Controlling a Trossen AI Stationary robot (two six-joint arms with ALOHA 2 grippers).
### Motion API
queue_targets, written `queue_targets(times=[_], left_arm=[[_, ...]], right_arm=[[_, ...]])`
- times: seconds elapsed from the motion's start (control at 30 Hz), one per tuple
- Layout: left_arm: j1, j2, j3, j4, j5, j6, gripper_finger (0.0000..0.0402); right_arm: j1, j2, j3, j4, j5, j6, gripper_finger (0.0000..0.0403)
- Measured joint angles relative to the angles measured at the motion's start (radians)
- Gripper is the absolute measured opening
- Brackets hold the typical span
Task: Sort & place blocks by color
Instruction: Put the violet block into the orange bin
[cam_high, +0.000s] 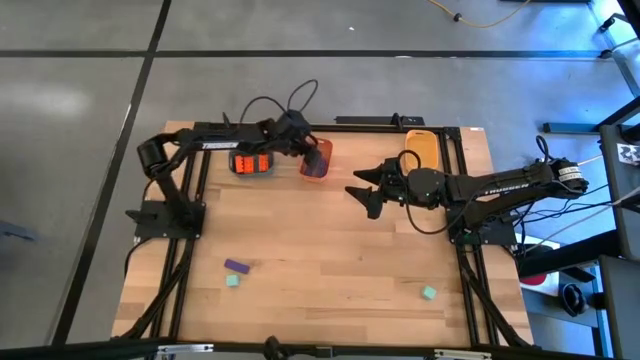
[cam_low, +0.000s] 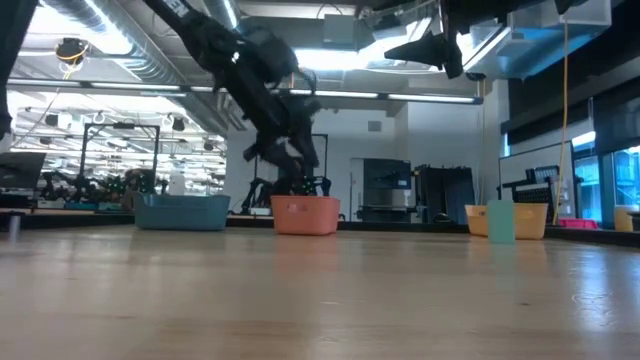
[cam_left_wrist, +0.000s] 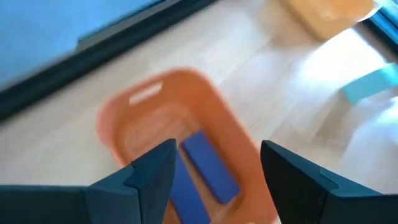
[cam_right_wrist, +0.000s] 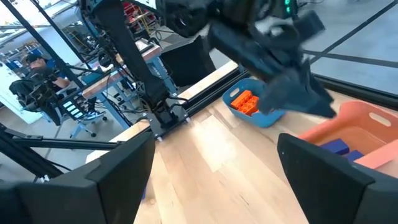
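Purple brick (cam_left_wrist: 210, 167) below parted jaws

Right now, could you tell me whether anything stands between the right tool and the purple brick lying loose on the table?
Nothing visible does. The right tool hangs open above mid-table, and the small purple oblong brick lies on bare wooden tabletop nearer the front left, with only a mint-green cube beside it.

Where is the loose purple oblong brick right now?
In the high view the purple oblong brick lies on the wooden table at its near-left part, just beside a mint-green cube, far from the trays along the back edge.
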Motion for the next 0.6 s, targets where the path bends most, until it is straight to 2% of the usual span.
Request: queue_targets(times=[0.17,0.27,0.37,0.6], left_arm=[[-0.044,-0.115,-0.003,0.013,0.006,0.073,0.0226],[-0.1,-0.197,-0.038,0.089,0.004,0.094,0.0226],[-0.155,-0.296,-0.126,0.195,-0.002,0.092,0.0226],[-0.304,-0.566,-0.421,0.535,-0.018,0.008,0.0226]], right_arm=[[0.0,0.0,0.0,0.001,0.0,-0.005,0.0341],[0.0,0.0,0.0,0.001,0.0,-0.019,0.0341],[0.0,0.0,0.0,0.003,0.0,-0.021,0.0341],[0.0,0.0,0.0,0.006,-0.03,-0.021,0.0341]])
